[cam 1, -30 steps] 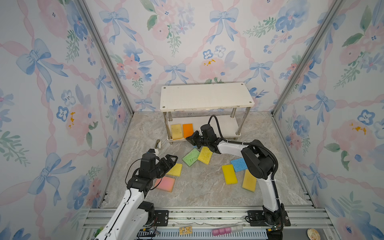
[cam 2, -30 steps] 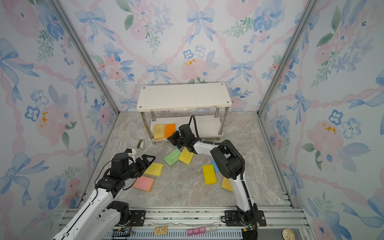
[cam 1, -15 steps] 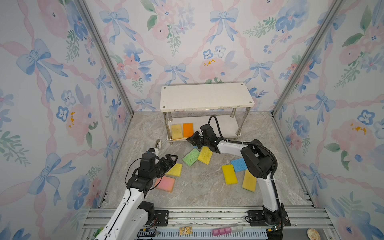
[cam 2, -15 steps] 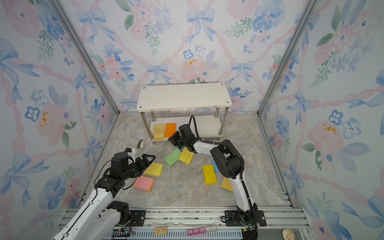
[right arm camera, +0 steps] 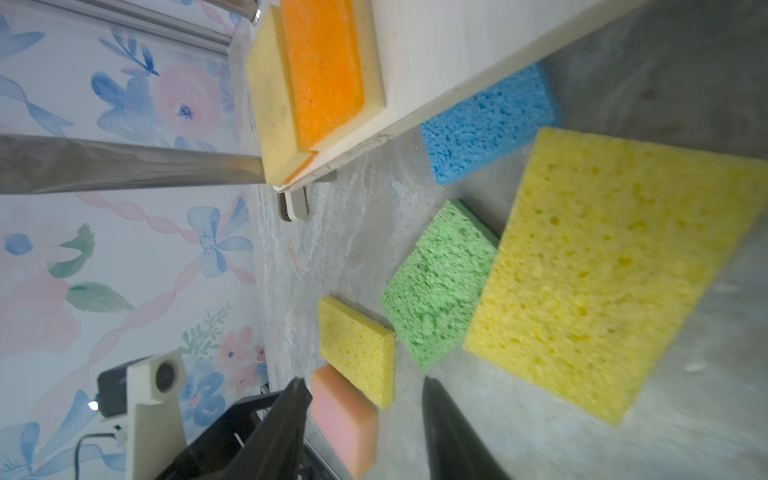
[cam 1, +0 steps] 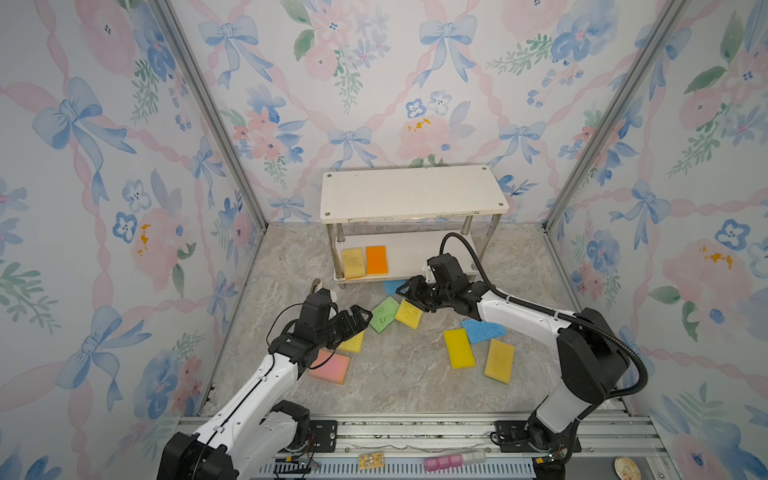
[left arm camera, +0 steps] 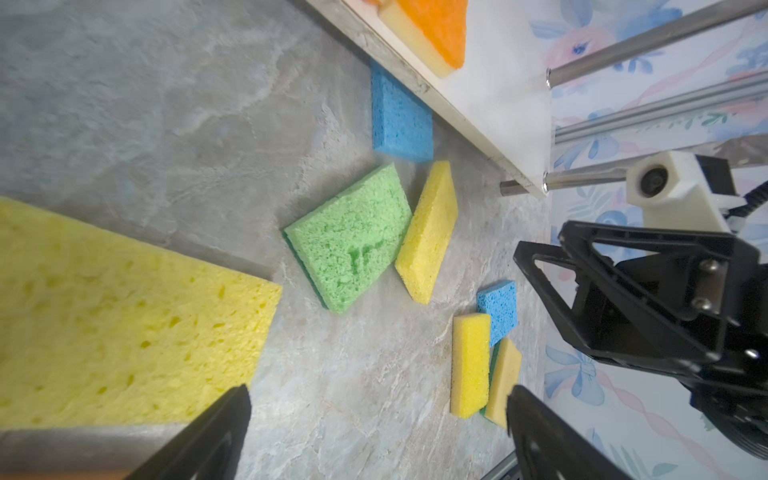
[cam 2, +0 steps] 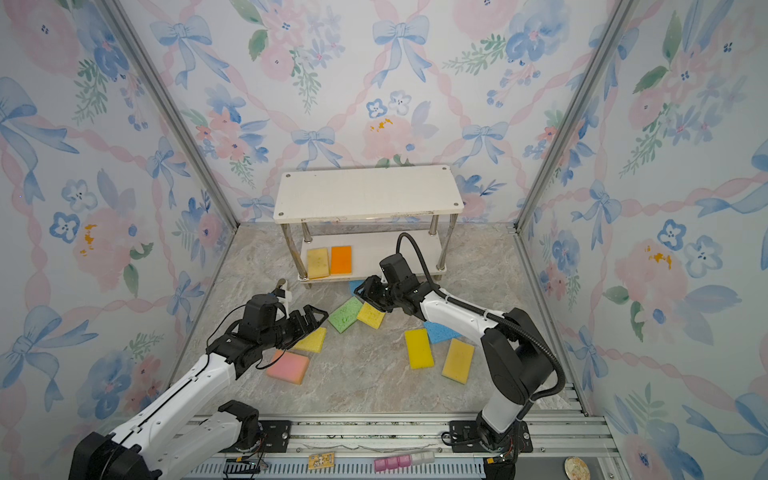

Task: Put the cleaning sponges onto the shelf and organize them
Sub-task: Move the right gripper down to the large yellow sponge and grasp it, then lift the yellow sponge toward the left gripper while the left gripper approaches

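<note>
Floral wallpaper with blue bows closes in a grey marbled floor (cam 1: 395, 386). The right gripper (cam 1: 409, 297) hangs low with its jaws partly apart and nothing between them. The left gripper (cam 1: 360, 322) is spread wide, also empty, above a pale yellow porous sponge (cam 1: 353, 344). A blue rectangular sponge (cam 1: 392, 286) lies just beside the right fingertips, partly tucked under the front edge of the white two-tier shelf (cam 1: 411, 191). Reaching for it there could knock a finger against the board or push the sponge further beneath. A green sponge (cam 1: 384, 313) and a yellow sponge (cam 1: 408, 313) lie touching between the two grippers, which might clash. Only a tan-yellow sponge (cam 1: 353, 262) and an orange sponge (cam 1: 376, 259) are shelved.
</note>
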Robot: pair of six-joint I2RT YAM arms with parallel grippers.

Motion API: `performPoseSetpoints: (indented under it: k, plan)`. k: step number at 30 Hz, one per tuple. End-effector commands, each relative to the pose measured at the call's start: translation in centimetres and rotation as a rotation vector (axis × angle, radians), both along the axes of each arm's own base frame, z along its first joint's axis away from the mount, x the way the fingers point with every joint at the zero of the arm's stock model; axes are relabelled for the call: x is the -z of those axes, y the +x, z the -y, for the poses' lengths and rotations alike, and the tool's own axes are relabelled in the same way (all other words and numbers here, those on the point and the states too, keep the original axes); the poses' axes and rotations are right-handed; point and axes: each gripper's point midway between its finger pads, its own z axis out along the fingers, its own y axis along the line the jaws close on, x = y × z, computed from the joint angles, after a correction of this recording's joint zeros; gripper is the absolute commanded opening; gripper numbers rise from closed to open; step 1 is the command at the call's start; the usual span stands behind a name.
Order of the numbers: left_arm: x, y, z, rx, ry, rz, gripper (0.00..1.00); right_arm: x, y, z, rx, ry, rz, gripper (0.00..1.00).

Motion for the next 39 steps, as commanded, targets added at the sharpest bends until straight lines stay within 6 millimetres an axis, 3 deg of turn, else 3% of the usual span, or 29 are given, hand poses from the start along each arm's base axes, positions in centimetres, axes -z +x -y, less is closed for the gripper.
performPoseSetpoints:
  k: [1,8,13,27,35,39]
  plan:
    - [-0.8,1.1,2.0,0.097,0.062,0.056,0.98,4.1,-2.5,4.2,-0.014,-0.124,-0.093,0.51]
    - [-0.1,1.5,2.7,0.125,0.087,0.042,0.98,5.9,-2.4,5.5,-0.026,-0.115,-0.115,0.52]
    - [-1.1,1.4,2.6,0.106,0.065,0.061,0.98,7.4,-1.4,5.9,0.014,-0.086,-0.130,0.51]
    - [-1.5,0.4,1.4,0.045,0.030,0.070,0.98,10.4,0.8,4.6,0.043,-0.046,-0.158,0.41]
    - [-1.7,0.9,1.2,0.040,0.022,0.066,0.98,10.9,2.2,3.8,0.049,-0.028,-0.148,0.31]
    - [-1.8,1.4,1.2,0.044,0.026,0.065,0.98,10.7,2.2,3.8,0.044,-0.034,-0.146,0.16]
